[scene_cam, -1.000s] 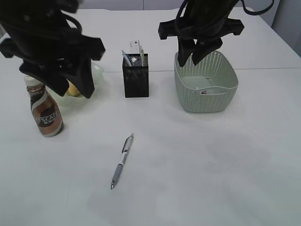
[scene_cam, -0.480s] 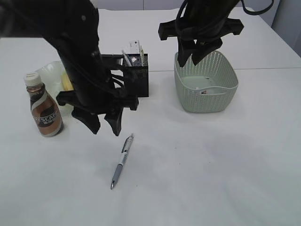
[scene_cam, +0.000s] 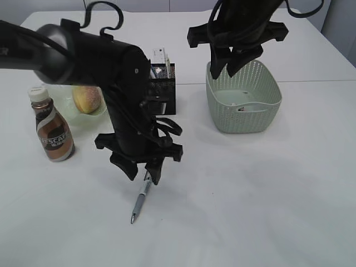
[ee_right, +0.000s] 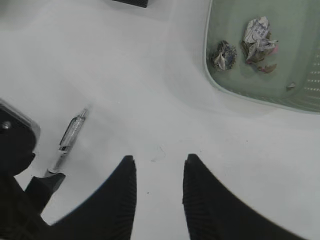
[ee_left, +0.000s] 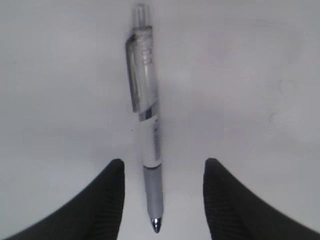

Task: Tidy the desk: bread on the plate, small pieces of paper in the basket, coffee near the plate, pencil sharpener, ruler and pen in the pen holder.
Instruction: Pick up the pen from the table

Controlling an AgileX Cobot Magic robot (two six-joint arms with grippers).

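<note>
Moved: left tool [scene_cam: 142, 170] is now hanging over the pen [ee_left: 147, 135], away from the plate [scene_cam: 105, 108].
Left tool: partly open, holding nothing.
Right tool [ee_right: 159, 172]: hovering partly open, empty.

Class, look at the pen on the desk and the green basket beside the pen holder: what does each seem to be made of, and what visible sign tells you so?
Pen: seemingly clear glossy plastic at the clip end, white mid-barrel, a matte grey, probably rubbery grip, and a shiny, likely metal tip.
Basket: apparently matte moulded plastic, judging by its even rows of holes, rounded corners and uniform sage green colour.
</note>
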